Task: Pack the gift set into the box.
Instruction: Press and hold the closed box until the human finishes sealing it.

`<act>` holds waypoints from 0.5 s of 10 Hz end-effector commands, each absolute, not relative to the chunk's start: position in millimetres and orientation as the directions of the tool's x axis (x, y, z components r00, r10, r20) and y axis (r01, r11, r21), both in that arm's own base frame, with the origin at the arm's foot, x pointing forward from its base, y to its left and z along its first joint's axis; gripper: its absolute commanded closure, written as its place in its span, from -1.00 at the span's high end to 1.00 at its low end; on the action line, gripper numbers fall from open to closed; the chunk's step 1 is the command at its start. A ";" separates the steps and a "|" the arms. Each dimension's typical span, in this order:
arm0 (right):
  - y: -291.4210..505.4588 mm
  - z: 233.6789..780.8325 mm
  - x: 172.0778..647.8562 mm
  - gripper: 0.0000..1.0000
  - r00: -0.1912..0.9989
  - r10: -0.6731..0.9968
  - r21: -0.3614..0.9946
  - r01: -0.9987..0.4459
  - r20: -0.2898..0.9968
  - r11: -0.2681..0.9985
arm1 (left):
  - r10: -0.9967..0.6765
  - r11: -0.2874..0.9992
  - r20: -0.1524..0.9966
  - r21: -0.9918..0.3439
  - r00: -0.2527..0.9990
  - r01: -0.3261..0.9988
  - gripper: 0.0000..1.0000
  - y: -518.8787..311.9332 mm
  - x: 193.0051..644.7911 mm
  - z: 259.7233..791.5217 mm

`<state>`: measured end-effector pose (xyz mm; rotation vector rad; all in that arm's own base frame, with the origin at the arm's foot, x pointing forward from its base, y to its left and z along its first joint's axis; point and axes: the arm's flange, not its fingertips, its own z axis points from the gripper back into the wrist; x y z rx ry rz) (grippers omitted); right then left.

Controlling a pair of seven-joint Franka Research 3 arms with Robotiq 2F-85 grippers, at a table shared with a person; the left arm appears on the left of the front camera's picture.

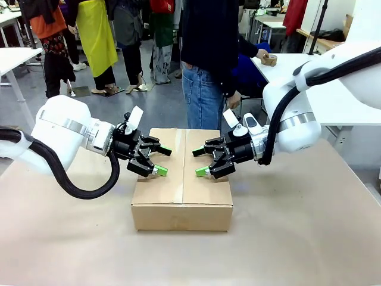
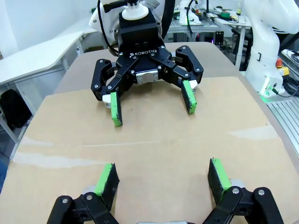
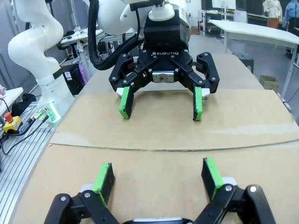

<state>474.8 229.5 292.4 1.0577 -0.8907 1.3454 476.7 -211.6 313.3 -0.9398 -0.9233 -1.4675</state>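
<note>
Left fingers (image 1: 159, 171), right fingers (image 1: 203, 172), both ROBOTIQ, gape over box (image 1: 181, 215)

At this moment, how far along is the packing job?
All but done. The box sits on the table with flaps shut and tape along its seam. In hand: the left gripper and right gripper hover open above its top, facing each other, holding nothing. Remaining: drawing the grippers away.

Grey floor (image 1: 164, 106), white table (image 1: 15, 56) at left
</note>
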 end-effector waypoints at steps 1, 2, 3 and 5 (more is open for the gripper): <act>230.1 290.6 474.4 1.00 0.058 0.314 0.081 -0.995 0.948 -0.061 | -0.369 -0.092 0.926 0.052 -0.082 0.994 1.00 -209.6 474.3 309.1; 230.1 290.6 474.4 1.00 0.058 0.314 0.081 -0.995 0.948 -0.061 | -0.369 -0.092 0.926 0.052 -0.082 0.994 1.00 -209.6 474.3 309.1; 230.1 290.6 474.4 1.00 0.058 0.314 0.081 -0.995 0.948 -0.061 | -0.369 -0.092 0.926 0.052 -0.082 0.994 1.00 -209.6 474.3 309.1; 230.1 290.6 474.4 1.00 0.058 0.314 0.081 -0.995 0.948 -0.061 | -0.369 -0.092 0.926 0.052 -0.082 0.994 1.00 -209.6 474.3 309.1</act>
